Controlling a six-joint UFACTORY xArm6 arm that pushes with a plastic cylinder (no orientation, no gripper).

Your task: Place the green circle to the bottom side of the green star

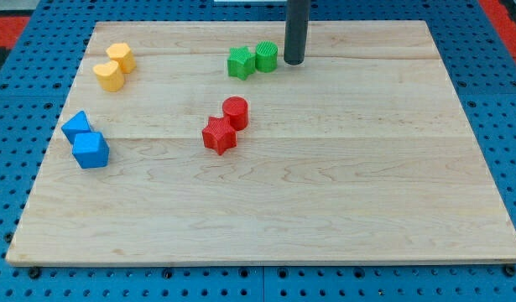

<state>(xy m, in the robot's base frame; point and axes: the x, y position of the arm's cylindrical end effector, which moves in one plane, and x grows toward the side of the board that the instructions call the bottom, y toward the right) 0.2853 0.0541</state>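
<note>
The green circle (267, 56) stands near the view's top, touching the right side of the green star (240, 63). My tip (294, 62) is down on the board just to the right of the green circle, a small gap apart from it. The dark rod rises from there out of the view's top.
A red circle (236, 112) and a red star (218, 136) sit together near the middle. Two yellow blocks (115, 67) lie at the top left. Two blue blocks (86, 140) lie at the left. The wooden board (325, 201) rests on a blue pegboard.
</note>
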